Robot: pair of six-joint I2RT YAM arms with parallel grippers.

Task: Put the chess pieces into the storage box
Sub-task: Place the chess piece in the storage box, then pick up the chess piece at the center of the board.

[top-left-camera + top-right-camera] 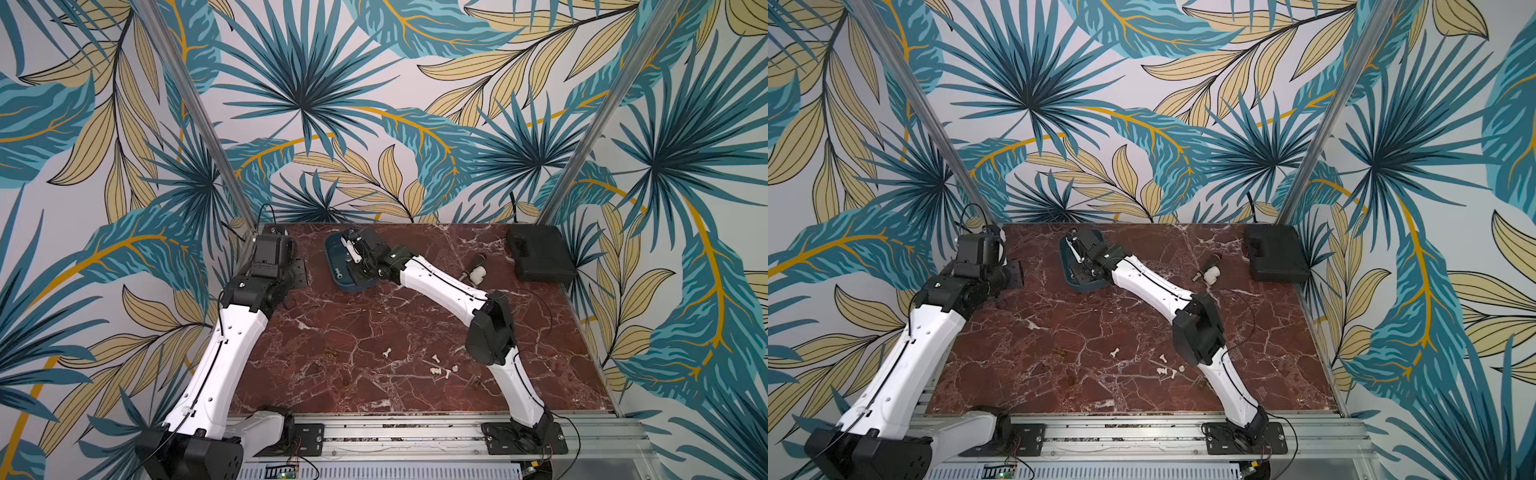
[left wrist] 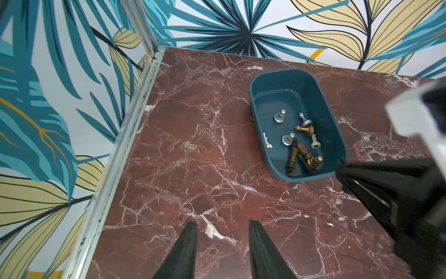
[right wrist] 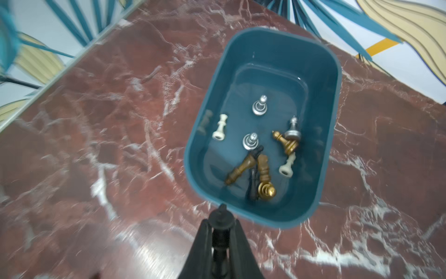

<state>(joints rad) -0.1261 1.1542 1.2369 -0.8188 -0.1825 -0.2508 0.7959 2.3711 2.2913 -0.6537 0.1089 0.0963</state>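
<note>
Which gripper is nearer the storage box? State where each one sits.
Right. The right gripper, shut on a black chess piece, hovers at the rim of the storage box. The left gripper, open and empty, hangs over the table near its left edge, clearly apart from it.

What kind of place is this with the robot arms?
Probably a robot test booth, not a home: two robot arms bolted to a metal rail, a marble-look table, and leaf-print walls closing it in.
</note>
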